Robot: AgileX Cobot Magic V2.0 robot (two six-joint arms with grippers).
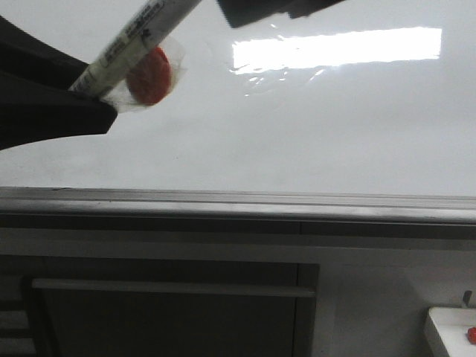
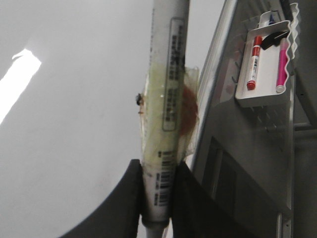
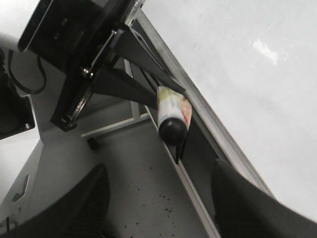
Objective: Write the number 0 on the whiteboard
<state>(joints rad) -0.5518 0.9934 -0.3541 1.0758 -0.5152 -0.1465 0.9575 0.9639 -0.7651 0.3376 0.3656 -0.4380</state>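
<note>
The whiteboard (image 1: 297, 126) is glossy white, with a bright glare (image 1: 335, 48) and a grey ledge (image 1: 238, 202) along its bottom. I see no drawn loop on it. My left gripper (image 1: 93, 100) at the left is shut on a white marker pen (image 1: 130, 41) wrapped in clear tape with a red blob (image 1: 152, 74). The pen points up and right, well away from the board. In the left wrist view the fingers (image 2: 131, 193) clamp the pen's barrel (image 2: 168, 84). The right wrist view shows the pen's black end (image 3: 172, 130). My right gripper (image 3: 158, 208) is open and empty, above the ledge.
A dark blurred shape (image 1: 260, 11) sits at the top edge of the front view. A dark cabinet panel (image 1: 171, 320) lies under the ledge. A white tray (image 2: 247, 99) holds a red marker (image 2: 253, 62) and a pink one; the tray's corner (image 1: 450, 331) shows bottom right.
</note>
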